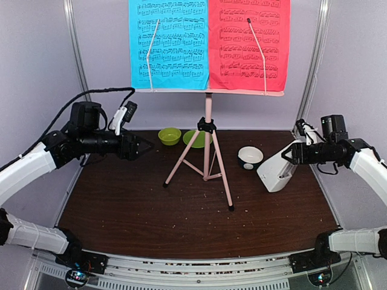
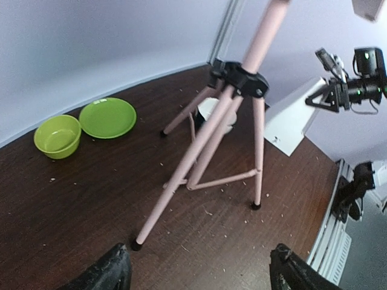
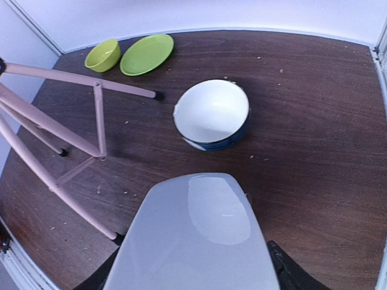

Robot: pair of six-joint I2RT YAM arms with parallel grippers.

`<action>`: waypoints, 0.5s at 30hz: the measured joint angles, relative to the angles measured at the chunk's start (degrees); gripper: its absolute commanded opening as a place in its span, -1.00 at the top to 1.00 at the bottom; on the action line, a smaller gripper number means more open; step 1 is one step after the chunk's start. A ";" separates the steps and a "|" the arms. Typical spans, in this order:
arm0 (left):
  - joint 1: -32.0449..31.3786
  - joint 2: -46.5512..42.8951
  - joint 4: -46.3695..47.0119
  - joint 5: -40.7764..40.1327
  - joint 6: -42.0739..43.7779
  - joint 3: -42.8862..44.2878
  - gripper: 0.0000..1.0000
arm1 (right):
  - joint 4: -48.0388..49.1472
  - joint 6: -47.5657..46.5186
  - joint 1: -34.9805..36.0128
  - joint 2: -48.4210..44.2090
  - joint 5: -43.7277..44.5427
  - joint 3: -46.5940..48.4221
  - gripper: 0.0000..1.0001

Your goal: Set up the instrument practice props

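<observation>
Step in hand, as judged: seating the metronome upright toward the right edge of the dark brown wooden surface [image 1: 151, 205]. Left hand [image 1: 147, 145] hangs open with nothing between its fingers, above the left part of the surface. It is best kept there, clear of the nearest leg of the pale pink tripod music stand with hole-dotted desk [image 1: 207, 130], since a nudge could upset the stand. The lime green bowl [image 1: 169, 136] and lime green plate [image 1: 195, 139] sit near the far edge, left of the stand, out of the way. The blue music sheet [image 1: 169, 42] and red music sheet [image 1: 248, 42] lie side by side on the desk, each under a thin retaining wire. The small white bowl with dark base [image 1: 250, 157] sits between the stand and the metronome, so the metronome's base should come down on the side away from it. The small white pyramid metronome with clear cover [image 1: 277, 171] is tilted, top leaning right. Whether its low corner touches the surface I cannot tell. Right hand [image 1: 290, 154] grips it at the narrow top. Rotate until the base is flat and level, lower straight, and release only once it bears fully. Body plain white, smooth faces, glossy cover showing glare in the right wrist view. It looks top-light and likely slippery under the fingers.
</observation>
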 measured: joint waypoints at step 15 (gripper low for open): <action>-18.88 -7.06 10.91 -6.78 3.50 -23.41 -0.80 | 1.79 18.84 21.05 -16.44 -5.77 -13.55 0.93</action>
